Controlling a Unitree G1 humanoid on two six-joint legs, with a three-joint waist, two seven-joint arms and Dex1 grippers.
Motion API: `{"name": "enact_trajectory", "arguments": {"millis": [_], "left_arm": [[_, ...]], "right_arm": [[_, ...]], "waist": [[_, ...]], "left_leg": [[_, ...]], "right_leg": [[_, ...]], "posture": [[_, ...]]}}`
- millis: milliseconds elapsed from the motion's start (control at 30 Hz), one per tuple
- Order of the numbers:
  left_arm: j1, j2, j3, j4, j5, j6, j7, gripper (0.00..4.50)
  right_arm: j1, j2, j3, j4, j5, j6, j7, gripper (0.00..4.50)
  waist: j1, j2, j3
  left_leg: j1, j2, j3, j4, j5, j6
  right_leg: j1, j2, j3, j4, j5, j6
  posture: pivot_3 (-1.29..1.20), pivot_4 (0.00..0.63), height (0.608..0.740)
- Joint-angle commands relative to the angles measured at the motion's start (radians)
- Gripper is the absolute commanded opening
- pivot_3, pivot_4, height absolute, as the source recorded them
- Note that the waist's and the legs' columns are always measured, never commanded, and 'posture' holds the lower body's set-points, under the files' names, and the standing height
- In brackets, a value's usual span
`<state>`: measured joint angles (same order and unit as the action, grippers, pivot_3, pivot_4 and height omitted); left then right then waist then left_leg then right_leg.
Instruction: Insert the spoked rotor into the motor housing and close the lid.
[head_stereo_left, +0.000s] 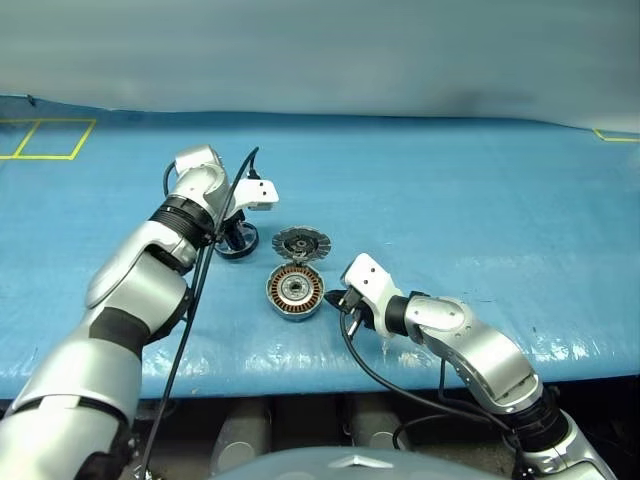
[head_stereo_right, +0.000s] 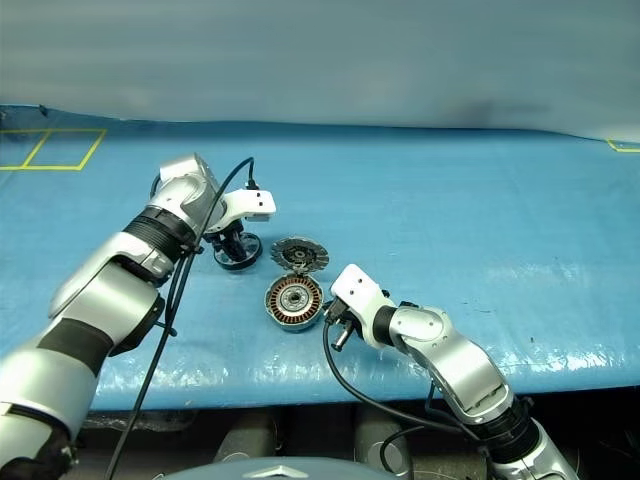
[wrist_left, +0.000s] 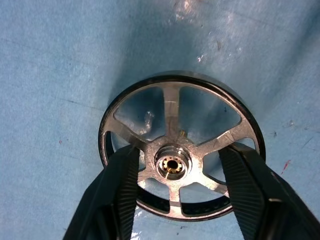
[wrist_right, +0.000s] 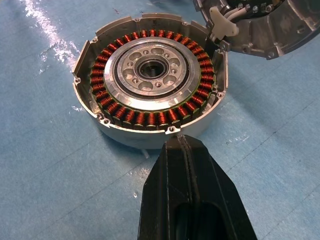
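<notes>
The spoked rotor (wrist_left: 171, 107), a black-rimmed wheel with silver spokes, lies flat on the blue surface left of the lid. My left gripper (head_stereo_left: 237, 238) points down onto it. Its fingers (wrist_left: 125, 185) are open, reaching into the spoke gaps on either side of the hub without touching it. The motor housing (head_stereo_left: 295, 291) sits open in the middle, its copper windings (wrist_right: 145, 119) showing. The lid (head_stereo_left: 300, 243) lies folded back just behind the housing, ribbed face up. My right gripper (head_stereo_left: 338, 299) is shut with nothing in it, its tip just off the housing's right rim.
Everything rests on a blue table cover (head_stereo_left: 480, 220), with wide free room to the right and behind. Yellow tape marks (head_stereo_left: 45, 140) sit at the far left corner. The table's front edge (head_stereo_left: 300, 375) runs close below the housing. A black cable (head_stereo_left: 200, 290) hangs along my left arm.
</notes>
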<state>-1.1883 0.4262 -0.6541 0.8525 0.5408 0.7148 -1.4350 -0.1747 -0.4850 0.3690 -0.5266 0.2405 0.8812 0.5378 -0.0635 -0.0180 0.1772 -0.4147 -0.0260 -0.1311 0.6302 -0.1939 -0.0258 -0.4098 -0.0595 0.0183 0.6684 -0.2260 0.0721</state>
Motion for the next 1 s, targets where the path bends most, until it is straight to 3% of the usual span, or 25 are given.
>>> {"name": "enact_trajectory", "arguments": {"millis": [33, 300, 567, 700, 867, 1000], "left_arm": [[-0.002, -0.003, 0.007, -0.028, -0.011, 0.004, 0.000, 1.62], [-0.038, 0.015, 0.025, -0.006, -0.017, -0.038, 0.022, 1.62], [-0.053, 0.139, 0.102, -0.076, -0.058, -0.114, 0.052, 1.62], [0.033, 0.237, 0.183, -0.259, -0.122, -0.128, 0.047, 1.62], [0.294, 0.363, 0.393, -0.650, -0.251, -0.066, 0.094, 1.62], [0.501, 0.397, 0.572, -0.890, -0.348, 0.010, 0.180, 1.62]], "right_arm": [[-0.006, 0.003, -0.006, -0.031, -0.002, -0.020, -0.002, 0.00], [-0.001, 0.004, -0.013, -0.036, -0.001, -0.019, -0.008, 0.00], [0.008, 0.000, -0.034, -0.055, 0.004, -0.007, -0.027, 0.00], [0.033, -0.001, -0.053, -0.076, 0.006, 0.000, -0.042, 0.00], [0.085, -0.001, -0.101, -0.101, 0.016, -0.004, -0.061, 0.00], [0.120, -0.004, -0.138, -0.111, 0.027, -0.013, -0.062, 0.00]], "waist": [[0.000, 0.000, 0.000], [0.001, 0.000, 0.000], [-0.001, 0.000, 0.000], [0.000, 0.000, 0.000], [-0.002, 0.000, 0.000], [0.003, 0.000, 0.000]], "left_leg": [[0.000, 0.000, 0.000, 0.000, 0.000, 0.000], [0.000, 0.000, 0.000, 0.000, 0.000, 0.000], [-0.001, 0.000, 0.000, 0.000, 0.000, 0.000], [-0.001, 0.000, 0.000, -0.001, 0.000, 0.000], [0.000, 0.000, 0.001, -0.002, 0.000, 0.000], [0.001, 0.001, 0.001, -0.001, 0.000, 0.000]], "right_leg": [[0.000, 0.000, 0.000, 0.000, 0.000, 0.000], [0.000, 0.000, 0.000, 0.000, 0.000, 0.000], [-0.001, 0.000, 0.000, 0.000, 0.000, 0.000], [-0.001, 0.000, 0.000, 0.000, 0.000, 0.000], [-0.001, -0.001, 0.002, -0.001, 0.000, -0.001], [-0.001, 0.000, 0.002, 0.000, 0.000, -0.001]], "posture": [[0.00, 0.150, 0.740], [0.00, 0.150, 0.740], [0.00, 0.150, 0.740], [0.00, 0.150, 0.740], [0.00, 0.150, 0.740], [0.00, 0.150, 0.740]]}}
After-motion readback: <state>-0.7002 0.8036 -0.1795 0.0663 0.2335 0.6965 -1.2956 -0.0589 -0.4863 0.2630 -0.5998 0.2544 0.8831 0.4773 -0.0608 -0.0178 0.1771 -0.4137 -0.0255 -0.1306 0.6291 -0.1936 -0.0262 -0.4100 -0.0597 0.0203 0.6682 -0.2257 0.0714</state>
